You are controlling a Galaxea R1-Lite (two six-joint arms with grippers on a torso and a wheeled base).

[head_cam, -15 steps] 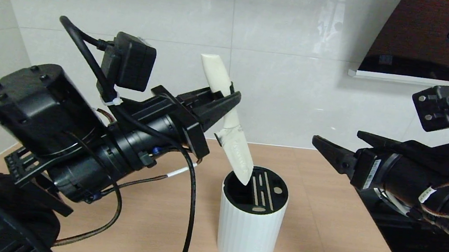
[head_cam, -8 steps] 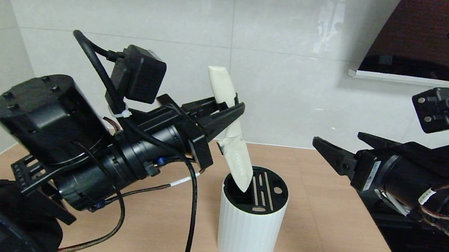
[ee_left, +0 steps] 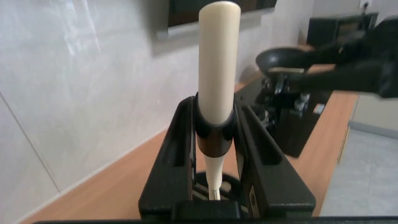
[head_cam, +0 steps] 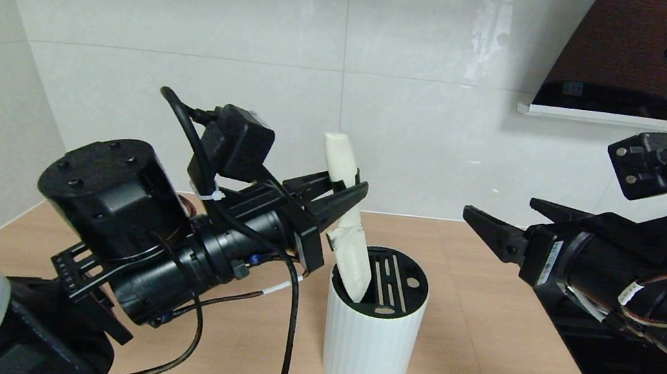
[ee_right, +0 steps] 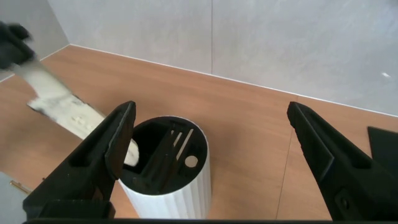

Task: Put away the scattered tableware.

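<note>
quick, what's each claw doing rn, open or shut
Left claw: shut on the knife.
Right claw: open, holding nothing.

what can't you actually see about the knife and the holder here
- Tip: in the head view, the knife has its end hidden inside the knife holder, so its depth is unclear.
- Blade: in the left wrist view, the left gripper covers nearly all of it.
- Handle: in the right wrist view, blurred and cut off by the picture's edge.
</note>
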